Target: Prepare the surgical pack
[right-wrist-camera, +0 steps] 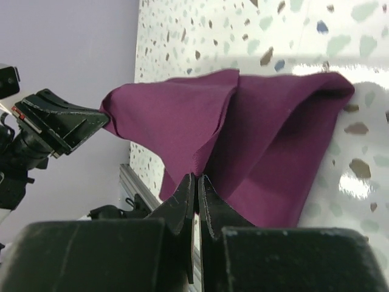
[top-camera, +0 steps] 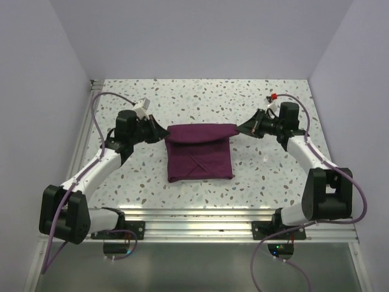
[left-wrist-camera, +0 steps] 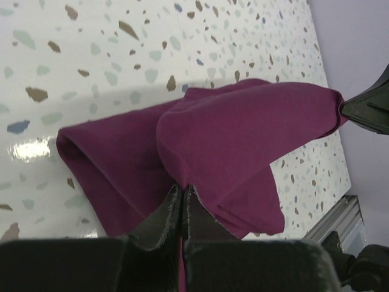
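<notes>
Pinching the surgical pack [top-camera: 200, 159] at both ends of its far edge, the two arms face each other across the speckled table [top-camera: 273, 176]; the left gripper [top-camera: 159, 130] has its fingers closed tight on the far-left corner, and the right gripper [top-camera: 242, 129] is clamped just as narrowly on the far-right corner, purple cloth caught between the tips in each wrist view. The pack lies mid-table as a folded plum rectangle, its near part flat on the surface with a faint crossed crease showing; the far band is a darker flap stretched between the grippers. Seen from the left wrist, the upper layer arches up off the lower one and runs across to the opposite fingers at the frame's right edge; the right wrist shows the same from the other side. Holding both corners at once looks meant to keep that edge taut and level, so the flap can be carried as one straight line rather than sagging or skewing; I judge a fold to be in hand, the bundle not yet finished. Each gripper sits at the cloth's outer edge, beside the pack, not above it.
</notes>
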Tool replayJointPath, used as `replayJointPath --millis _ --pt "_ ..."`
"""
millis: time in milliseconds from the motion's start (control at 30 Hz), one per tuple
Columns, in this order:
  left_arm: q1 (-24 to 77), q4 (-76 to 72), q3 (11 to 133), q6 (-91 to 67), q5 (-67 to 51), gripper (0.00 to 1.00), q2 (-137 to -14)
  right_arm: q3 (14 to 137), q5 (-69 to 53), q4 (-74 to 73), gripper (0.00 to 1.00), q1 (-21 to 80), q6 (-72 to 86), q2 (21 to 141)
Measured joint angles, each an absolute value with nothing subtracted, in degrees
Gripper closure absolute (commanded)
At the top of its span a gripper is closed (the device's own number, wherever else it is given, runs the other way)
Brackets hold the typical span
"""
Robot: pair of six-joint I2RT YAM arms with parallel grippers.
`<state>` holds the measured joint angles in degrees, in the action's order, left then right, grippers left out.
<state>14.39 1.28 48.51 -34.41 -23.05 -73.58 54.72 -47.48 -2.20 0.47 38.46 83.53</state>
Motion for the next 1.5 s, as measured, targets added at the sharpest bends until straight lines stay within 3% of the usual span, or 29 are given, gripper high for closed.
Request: replayJointPath --millis 433,633,667,800,900,967,1000,1133,1500 --pt "16.2 -1.2 28.8 -37.0 -22.0 1.0 -66.2 38.1 -46.3 -4.0 1.0 0.4 34.7 76.5" --pt "16.5 -5.9 22.4 -38.3 -23.2 0.91 -65.7 32.5 -45.1 -4.0 1.0 0.5 32.6 77.2" --pt "16.5 -6.8 21.7 -38.5 -23.5 0.87 -65.7 31.7 -44.8 -3.7 0.95 0.5 32.5 77.7" --pt "16.5 -8.1 20.3 -38.5 -23.6 0.54 -64.5 29.5 -44.5 -2.8 0.83 0.5 32.4 79.7" --pt "16.5 -7.0 19.2 -38.4 -22.3 0.45 -60.8 28.9 -43.9 -2.7 0.73 0.4 32.2 79.4" --pt "16.5 -5.7 18.9 -38.4 -21.5 0.42 -57.1 28.7 -42.9 -3.2 0.64 0.3 32.0 78.1" --pt "16.5 -5.0 18.9 -38.4 -21.0 0.42 -55.3 28.7 -42.5 -3.6 0.51 0.3 31.9 77.1" --pt "16.5 -3.9 18.9 -38.4 -20.1 0.42 -50.5 28.8 -40.8 -5.5 0.33 0.3 30.7 72.0" --pt "16.6 -3.4 15.0 -40.1 -20.7 0.41 -51.0 36.6 -37.1 -8.9 0.26 0.3 28.9 73.6"
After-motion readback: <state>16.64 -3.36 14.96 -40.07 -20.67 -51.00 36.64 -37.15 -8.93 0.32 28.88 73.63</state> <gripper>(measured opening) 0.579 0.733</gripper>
